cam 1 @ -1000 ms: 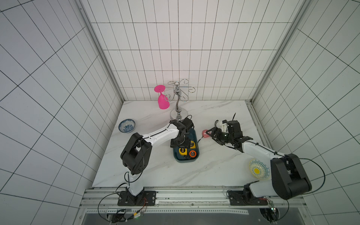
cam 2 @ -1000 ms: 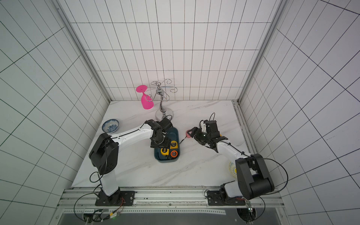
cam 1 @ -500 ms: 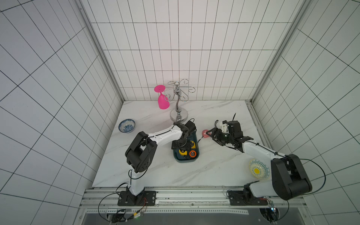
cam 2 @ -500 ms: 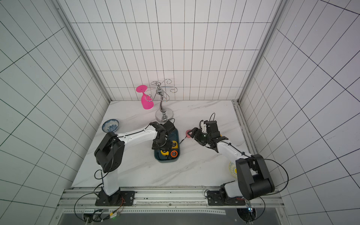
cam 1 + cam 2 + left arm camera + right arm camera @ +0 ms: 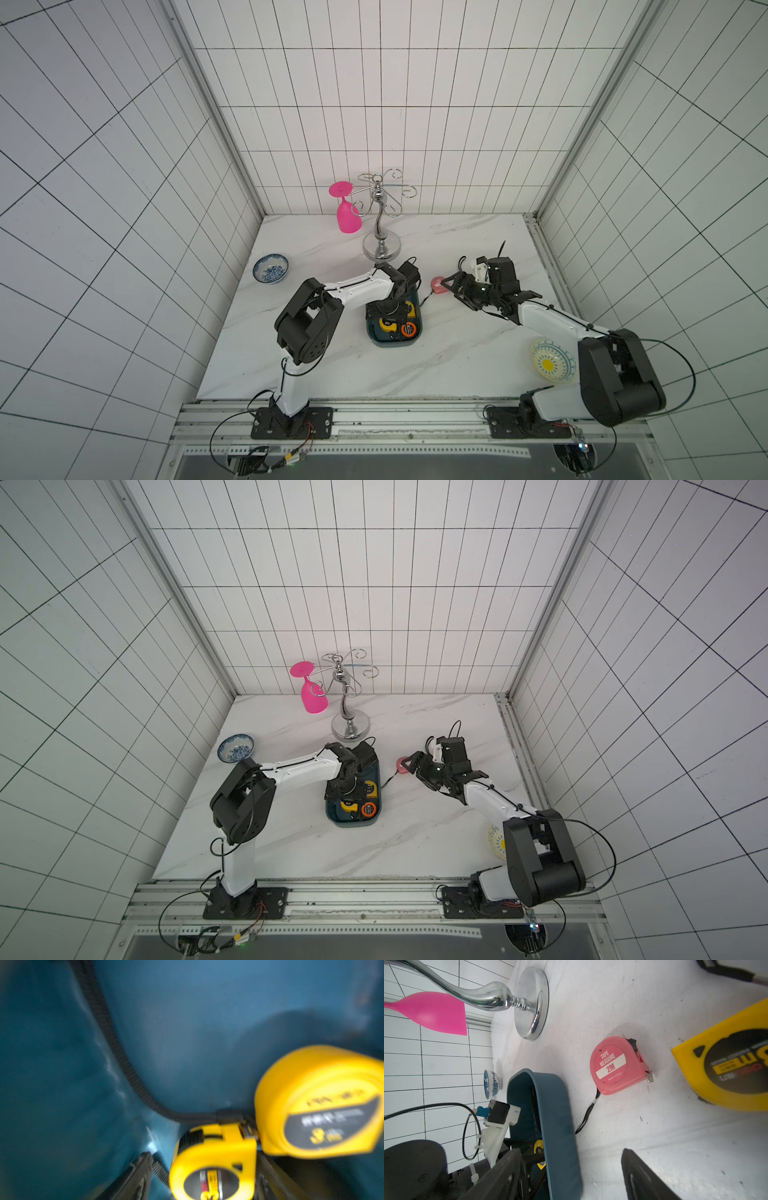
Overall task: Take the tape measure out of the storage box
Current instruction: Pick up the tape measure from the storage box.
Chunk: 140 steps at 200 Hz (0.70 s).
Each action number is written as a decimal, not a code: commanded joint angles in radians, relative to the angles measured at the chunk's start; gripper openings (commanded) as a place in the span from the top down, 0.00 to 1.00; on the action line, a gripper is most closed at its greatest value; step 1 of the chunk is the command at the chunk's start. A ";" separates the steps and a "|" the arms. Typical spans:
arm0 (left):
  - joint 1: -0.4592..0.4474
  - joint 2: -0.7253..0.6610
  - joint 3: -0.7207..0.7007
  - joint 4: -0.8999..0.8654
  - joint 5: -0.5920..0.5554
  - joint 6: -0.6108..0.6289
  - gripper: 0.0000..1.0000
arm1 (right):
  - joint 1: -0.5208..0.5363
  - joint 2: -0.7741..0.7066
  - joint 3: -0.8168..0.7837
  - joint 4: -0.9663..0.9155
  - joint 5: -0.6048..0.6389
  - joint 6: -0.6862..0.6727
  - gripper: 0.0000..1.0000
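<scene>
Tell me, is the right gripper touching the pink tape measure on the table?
Apart. In the right wrist view, bare white table shows between the open right gripper and the pink tape measure.

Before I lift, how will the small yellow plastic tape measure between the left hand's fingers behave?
The small yellow plastic tape measure looks hard-shelled and glossy: probably rigid, possibly slippery. The black ribbed strap ending at it curves loosely, likely trailing limp. The larger yellow tape measure sits against it and may shift.
</scene>
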 commanded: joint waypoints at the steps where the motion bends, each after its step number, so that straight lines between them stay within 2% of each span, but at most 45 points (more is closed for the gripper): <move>1: 0.000 0.015 0.012 -0.001 -0.031 -0.015 0.22 | -0.010 0.007 -0.003 0.016 -0.017 -0.016 0.20; 39: 0.001 0.016 0.012 0.002 -0.019 -0.023 0.30 | -0.016 0.015 -0.006 0.022 -0.021 -0.015 0.21; 59: 0.000 0.025 0.008 0.007 -0.014 -0.025 0.40 | -0.016 0.018 -0.009 0.027 -0.022 -0.012 0.21; 107: 0.002 0.006 0.010 0.001 -0.014 -0.038 0.83 | -0.018 0.011 -0.015 0.030 -0.023 -0.013 0.21; 124: 0.002 -0.016 0.012 -0.007 -0.025 -0.051 0.93 | -0.018 0.009 -0.018 0.032 -0.029 -0.015 0.21; 140: 0.003 -0.044 0.008 -0.011 -0.035 -0.069 0.96 | -0.016 0.006 -0.022 0.041 -0.040 -0.016 0.21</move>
